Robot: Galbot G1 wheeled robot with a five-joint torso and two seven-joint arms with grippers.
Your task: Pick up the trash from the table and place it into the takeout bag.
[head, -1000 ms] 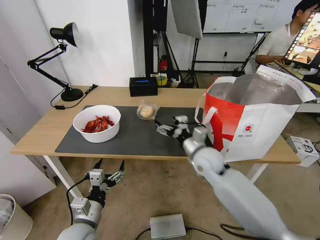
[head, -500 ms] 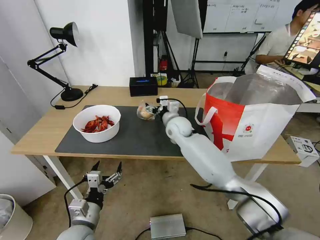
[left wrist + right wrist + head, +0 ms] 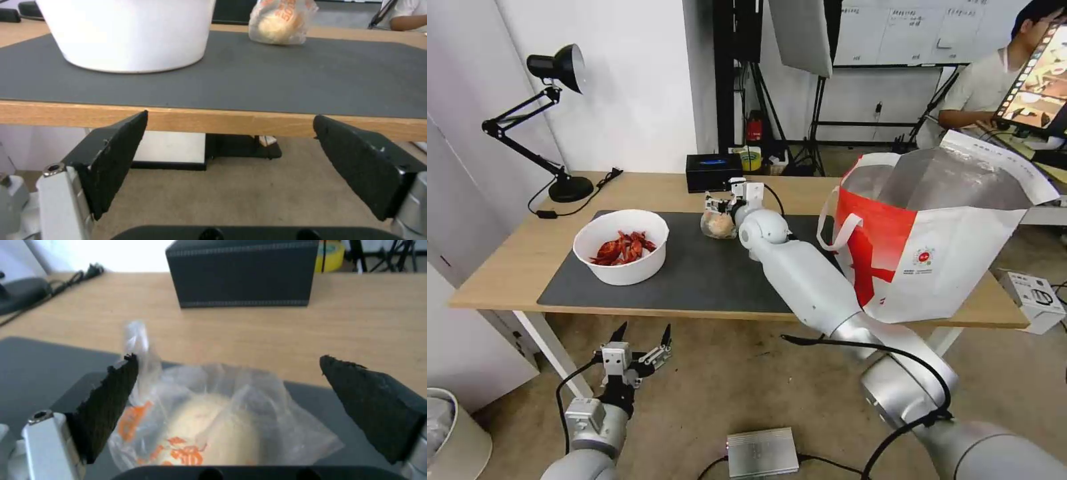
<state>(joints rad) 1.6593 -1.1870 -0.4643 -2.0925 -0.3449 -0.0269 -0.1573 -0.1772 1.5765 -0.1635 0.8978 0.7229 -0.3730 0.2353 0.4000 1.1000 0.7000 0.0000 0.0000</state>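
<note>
A clear bagged bun (image 3: 718, 225) (image 3: 213, 426) (image 3: 280, 20) lies at the far edge of the dark grey mat (image 3: 694, 273) on the table (image 3: 507, 267). My right gripper (image 3: 722, 202) (image 3: 229, 373) hangs open just over it, one finger on each side. A white round bowl of red crayfish shells (image 3: 621, 246) (image 3: 129, 33) stands on the mat's left part. The white-and-red takeout bag (image 3: 940, 240) stands open at the table's right end. My left gripper (image 3: 642, 333) (image 3: 229, 125) is open, low in front of the table edge.
A black rectangular box (image 3: 714, 172) (image 3: 242, 271) sits just behind the bun. A black desk lamp (image 3: 554, 120) stands at the back left corner. A grey metal box (image 3: 762, 452) lies on the floor, and a white box (image 3: 1034, 297) sits beside the bag.
My right arm has swung from mid-mat, near the bag, back and left to the bun, and the gripper now straddles it. The left arm has barely moved.
</note>
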